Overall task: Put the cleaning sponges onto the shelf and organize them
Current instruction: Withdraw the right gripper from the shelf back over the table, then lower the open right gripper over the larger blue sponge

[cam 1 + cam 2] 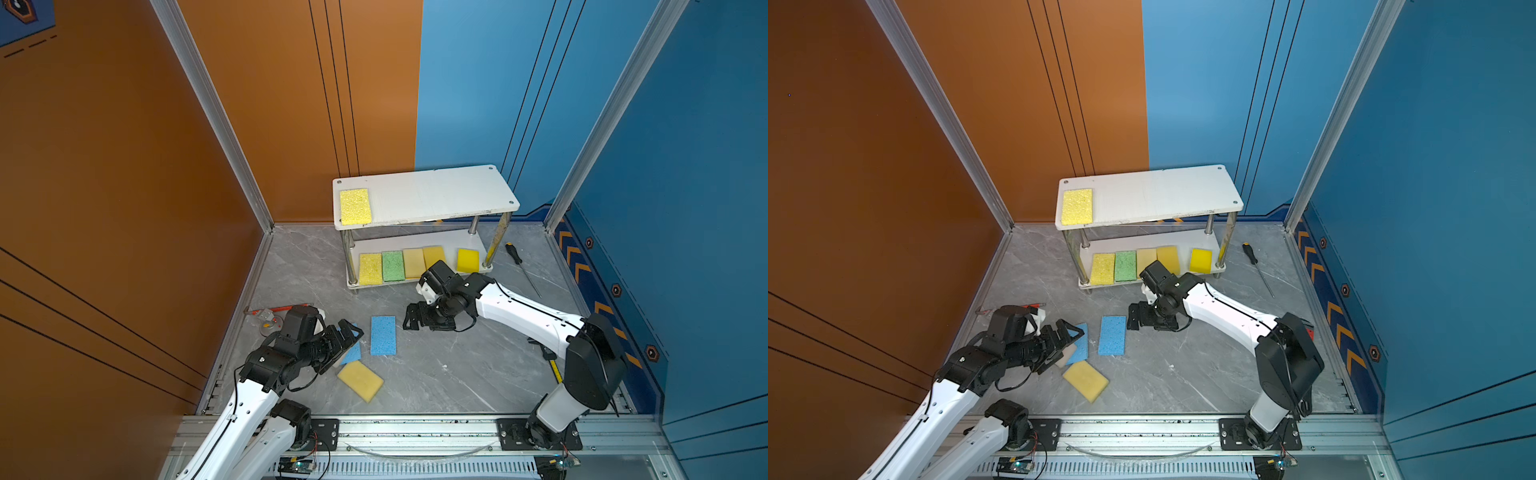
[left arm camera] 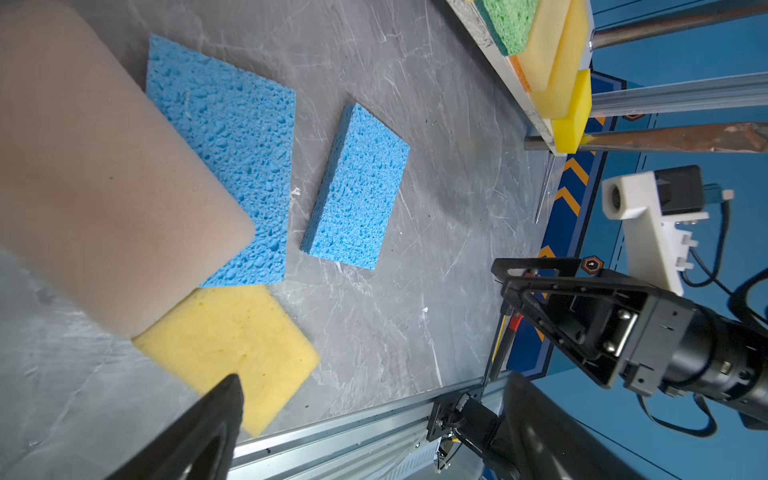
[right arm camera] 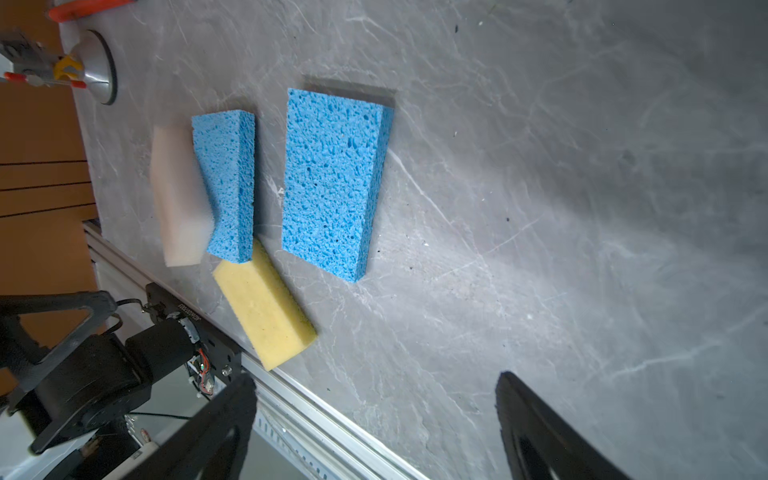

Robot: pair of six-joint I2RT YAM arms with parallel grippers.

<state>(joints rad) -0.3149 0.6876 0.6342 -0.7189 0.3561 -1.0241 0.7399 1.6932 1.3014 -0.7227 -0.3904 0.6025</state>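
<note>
In the left wrist view the whitish-pink sponge [image 2: 104,178] is a blur, cut by the picture's edge, and it hides part of one blue sponge [image 2: 241,166] and a corner of a pale yellow sponge [image 2: 232,345]. In both top views the left gripper [image 1: 347,348] covers most of that whitish-pink sponge and one side of the same blue sponge. The right arm [image 1: 519,309] masks the front end of a deep-yellow sponge [image 1: 434,253] on the lower board [image 1: 451,259] of the shelf [image 1: 424,195]. Near the tabletop's [image 1: 436,374] right edge a yellow-and-black tool [image 1: 556,371] lies mostly behind that arm, unidentifiable.

Left tool [image 1: 347,345] and right tool [image 1: 409,318], jaws wide apart
</note>
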